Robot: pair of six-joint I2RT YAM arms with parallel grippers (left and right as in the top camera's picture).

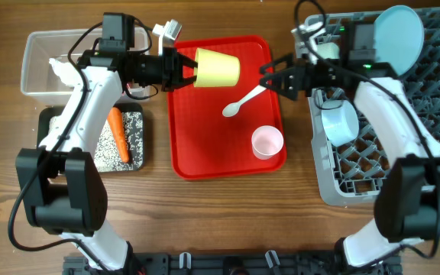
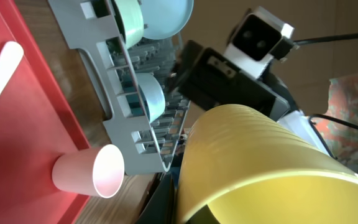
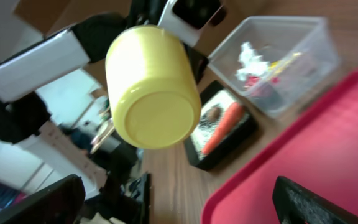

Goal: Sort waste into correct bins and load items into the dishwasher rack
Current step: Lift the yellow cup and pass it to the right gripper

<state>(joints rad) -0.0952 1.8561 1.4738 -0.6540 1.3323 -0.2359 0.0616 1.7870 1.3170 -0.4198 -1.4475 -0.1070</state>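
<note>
- Overhead: clamped in the left gripper (image 1: 192,70), a yellow cup (image 1: 218,67), on its side above the red tray (image 1: 205,145); facing it, the right gripper (image 1: 270,79), spread wide, holding nothing.
- On the red tray: white spoon (image 1: 239,103), upright pink cup (image 1: 267,142).
- In the clear tub (image 1: 33,57): tissue (image 1: 58,70).
- In the black tray (image 1: 128,166): carrot (image 1: 118,134) on a black-and-white patterned lining.
- In the dishwasher rack (image 1: 434,107): blue plate (image 1: 398,29), blue bowl (image 1: 341,122).
- Left wrist: yellow cup filling the foreground; beyond, pink cup and a second bowl (image 2: 129,22) racked.
- Right wrist: cup base toward camera; behind, wrappers (image 3: 278,65) with the tissue, brown lump (image 3: 211,114) beside the carrot.
</note>
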